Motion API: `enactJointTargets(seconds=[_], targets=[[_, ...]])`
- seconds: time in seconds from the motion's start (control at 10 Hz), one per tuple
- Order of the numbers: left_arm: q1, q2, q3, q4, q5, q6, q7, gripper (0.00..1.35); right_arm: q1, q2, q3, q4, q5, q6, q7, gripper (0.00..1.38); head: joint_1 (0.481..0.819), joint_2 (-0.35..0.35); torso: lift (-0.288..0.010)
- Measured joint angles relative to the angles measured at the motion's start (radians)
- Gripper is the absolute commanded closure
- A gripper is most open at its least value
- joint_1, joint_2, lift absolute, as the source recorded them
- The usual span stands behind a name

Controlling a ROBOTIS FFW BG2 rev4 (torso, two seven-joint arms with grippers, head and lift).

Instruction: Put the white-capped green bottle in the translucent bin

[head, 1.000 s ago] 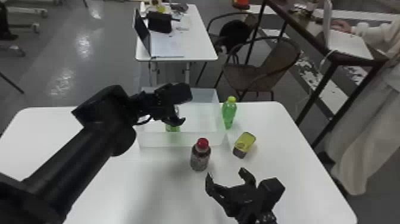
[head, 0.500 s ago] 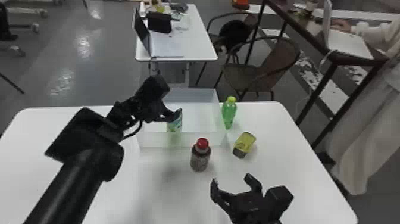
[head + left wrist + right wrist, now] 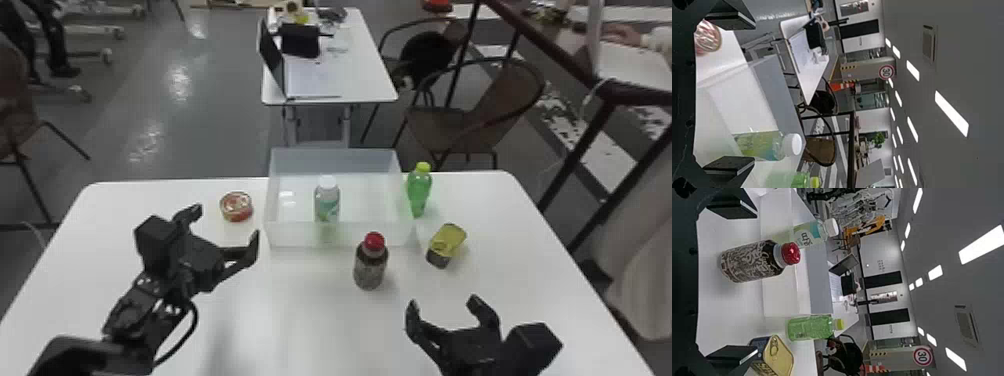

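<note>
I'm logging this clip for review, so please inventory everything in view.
Table: one, white, foreground
Translucent bin: one, whitish, at the table's far side
White-capped bottle: one, green, upright in the bin
Yellow-capped bottle: one, green, right of the bin
Red-capped bottle: one, dark, before the bin
Rectangular tin: one, yellow-topped, right of the red-capped bottle
Round tin: one, red-sided, left of the bin
Far table: one, white, beyond the bin
Laptop: one, dark-screened, on the far table
Chairs: several, brown, background
Cone: one, orange, background
Ceiling lights: several, white, overhead
Left gripper: one, black, left of the bin
Right gripper: one, black, near right
</note>
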Motion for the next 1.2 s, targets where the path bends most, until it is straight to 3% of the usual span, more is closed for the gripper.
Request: enactJointTargets(seconds=[0.2,0.3,0.6,0.7,1.0,1.2], targets=[[0.197,-0.006,0.079,-0.075,0.085,-0.063,0.054,0.10,0.023,0.000,-0.022,-0.026,0.002,0.000,-0.008,0.09,0.695,0.046,-0.026],[0.258,-0.027,0.096,-0.083,0.101,-0.090,0.057,0.10,0.042,0.000,-0.038,-0.042,0.003,0.000,-0.010,0.09,0.695,0.044,-0.026],[0.404,-0.137,0.159,-0.078,0.112,-0.182,0.105,0.10,0.070,0.000,-0.047,-0.058,0.008,0.000,-0.019,0.09,0.695,0.065,-0.026],[0.417,-0.152,0.177,-0.077,0.108,-0.196,0.108,0.10,0.082,0.000,-0.046,-0.065,0.013,0.000,-0.019,0.09,0.695,0.082,-0.026],[0.425,-0.152,0.169,-0.075,0.131,-0.200,0.108,0.10,0.090,0.000,-0.035,-0.068,0.021,0.002,-0.019,0.09,0.695,0.095,-0.026],[0.429,-0.130,0.145,-0.073,0.159,-0.197,0.118,0.10,0.077,0.000,-0.034,-0.060,0.019,0.002,-0.019,0.09,0.695,0.087,-0.026]])
